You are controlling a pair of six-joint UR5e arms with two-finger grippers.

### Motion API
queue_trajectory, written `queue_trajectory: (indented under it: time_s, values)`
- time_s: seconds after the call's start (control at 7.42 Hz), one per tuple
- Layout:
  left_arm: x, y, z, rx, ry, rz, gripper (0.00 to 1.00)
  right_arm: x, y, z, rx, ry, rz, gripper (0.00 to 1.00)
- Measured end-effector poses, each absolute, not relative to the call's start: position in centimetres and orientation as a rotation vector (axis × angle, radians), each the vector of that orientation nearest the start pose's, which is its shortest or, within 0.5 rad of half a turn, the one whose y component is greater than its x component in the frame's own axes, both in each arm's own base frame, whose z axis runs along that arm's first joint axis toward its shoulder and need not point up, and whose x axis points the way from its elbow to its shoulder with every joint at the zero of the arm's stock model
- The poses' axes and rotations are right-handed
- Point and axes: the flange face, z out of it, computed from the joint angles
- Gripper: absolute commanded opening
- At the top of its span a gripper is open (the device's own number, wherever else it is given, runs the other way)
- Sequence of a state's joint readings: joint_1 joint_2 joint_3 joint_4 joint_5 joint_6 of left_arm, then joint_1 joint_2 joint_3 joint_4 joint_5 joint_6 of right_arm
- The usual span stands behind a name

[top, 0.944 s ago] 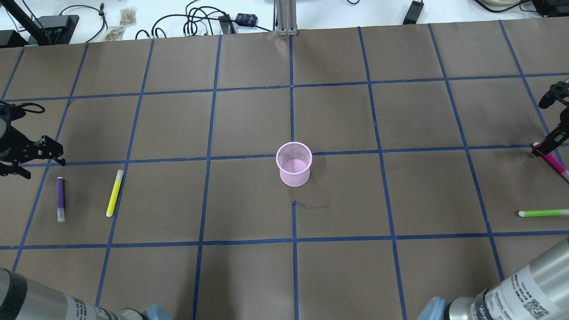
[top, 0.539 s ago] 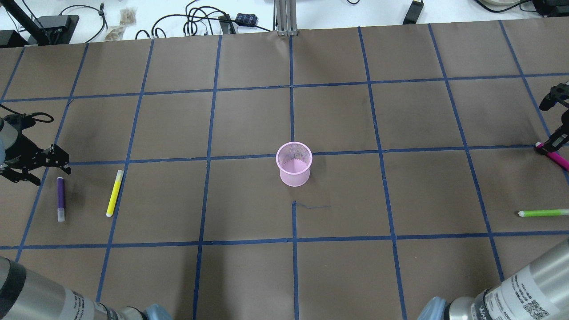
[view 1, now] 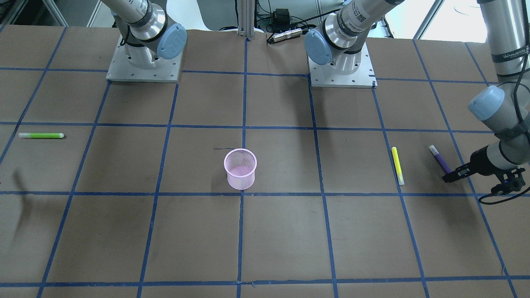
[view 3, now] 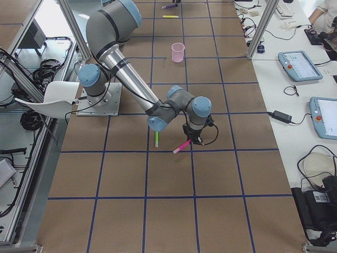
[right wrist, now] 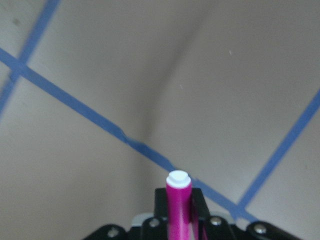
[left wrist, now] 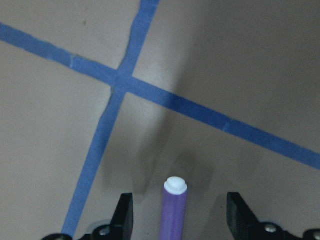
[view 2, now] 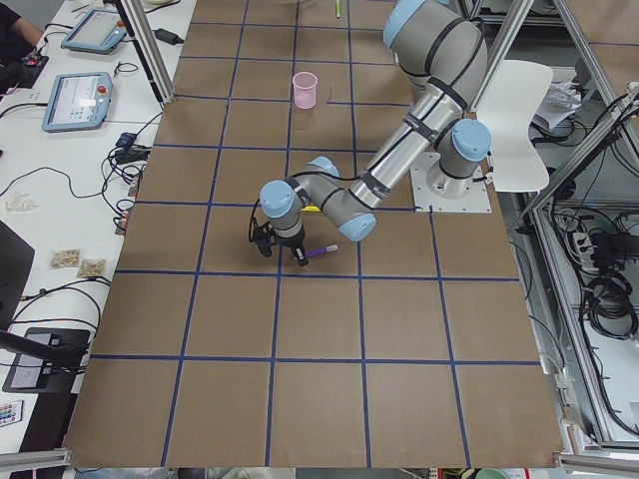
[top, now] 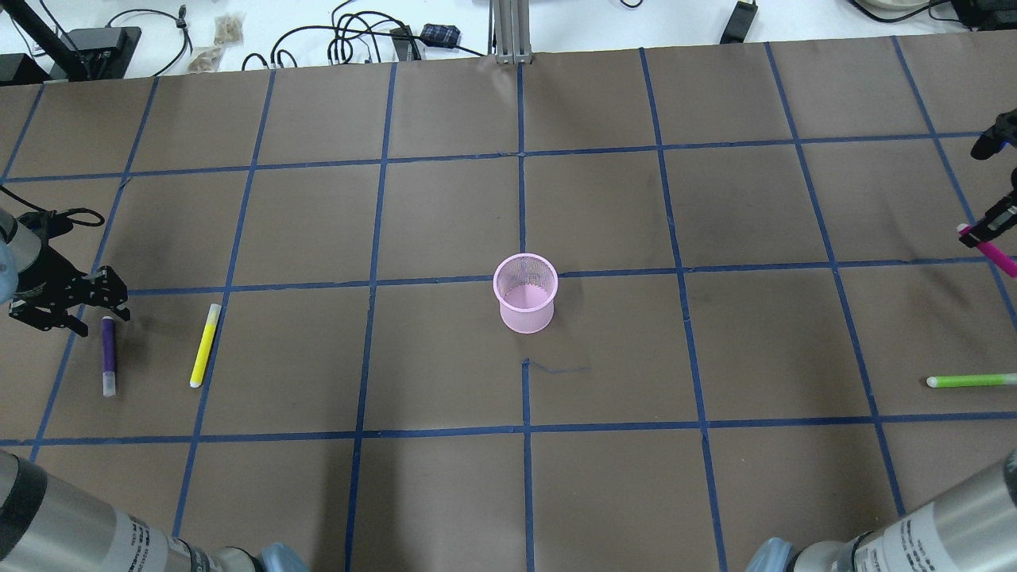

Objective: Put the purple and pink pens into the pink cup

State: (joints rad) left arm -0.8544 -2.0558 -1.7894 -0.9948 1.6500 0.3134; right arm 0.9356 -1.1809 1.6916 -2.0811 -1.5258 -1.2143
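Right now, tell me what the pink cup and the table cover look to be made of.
Pink cup: probably painted wire mesh with a matte finish; its wall shows a fine grid you can see through.
Table cover: likely brown paper; it is dull, without glare, and smudged dark in places.

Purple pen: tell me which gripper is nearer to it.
Left. The left gripper is open, straddling one end of the purple pen; the right gripper is far off beyond the pink cup, shut on the pink pen.
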Motion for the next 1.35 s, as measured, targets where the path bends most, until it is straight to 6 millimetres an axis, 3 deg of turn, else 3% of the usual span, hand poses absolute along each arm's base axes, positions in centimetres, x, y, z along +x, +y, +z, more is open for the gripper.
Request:
queue_trajectory:
  time_s: [0.13,0.27,0.67,0.94,1.08,1.21,1.35]
  values:
    - [28.9,-52.3,17.3,-0.619,3.065,0.238,0.06,-18.1,-57.8,29.7,-0.845,2.958,-0.134,0.00]
    - [28.9,-52.3,17.2,-0.621,3.063,0.240,0.00,-10.2,-58.5,31.7,-0.825,2.917,-0.199,0.00]
    - [29.1,-52.2,17.2,-0.617,3.048,0.258,0.00,11.6,-59.0,34.4,-0.749,2.786,-0.460,0.00]
    - [28.9,-52.6,19.3,-0.612,3.032,0.211,0.00,23.8,-56.4,35.5,-0.779,2.709,-0.627,0.00]
    - [28.5,-53.0,21.1,-0.602,3.022,0.168,0.00,28.2,-54.4,35.4,-0.790,2.681,-0.700,0.00]
    - [27.6,-53.6,23.3,-0.580,3.011,0.115,0.00,30.8,-52.5,34.9,-0.759,2.672,-0.776,0.00]
    - [26.1,-54.6,26.0,-0.542,2.998,0.054,0.00,31.9,-50.9,33.9,-0.735,2.666,-0.837,0.00]
